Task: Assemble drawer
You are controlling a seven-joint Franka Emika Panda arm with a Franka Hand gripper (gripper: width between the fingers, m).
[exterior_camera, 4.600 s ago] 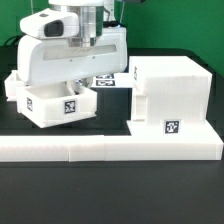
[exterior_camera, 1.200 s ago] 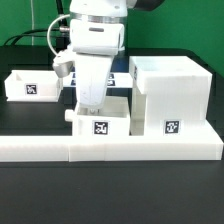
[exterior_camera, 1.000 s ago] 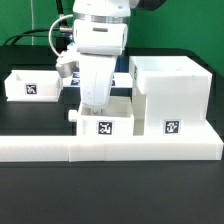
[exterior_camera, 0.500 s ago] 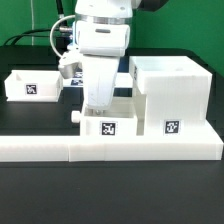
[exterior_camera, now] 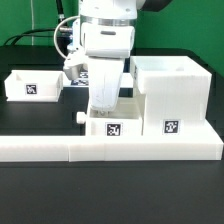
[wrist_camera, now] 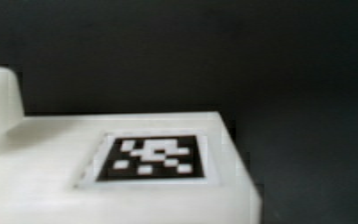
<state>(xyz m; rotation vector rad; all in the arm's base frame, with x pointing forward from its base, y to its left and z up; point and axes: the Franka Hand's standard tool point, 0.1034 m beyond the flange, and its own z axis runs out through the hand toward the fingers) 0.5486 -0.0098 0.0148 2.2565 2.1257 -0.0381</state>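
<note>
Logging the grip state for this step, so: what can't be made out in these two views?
- Exterior view: the gripper fingertips are hidden behind the near tray wall, so open or shut is unclear.
- Exterior view: the arm hides part of that tray.
- Wrist view: the tag is blurred; no fingers in frame.

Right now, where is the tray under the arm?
In the exterior view, the tray sits near centre, directly beside the housing to the exterior view's right of it, just behind the long white bar.
</note>
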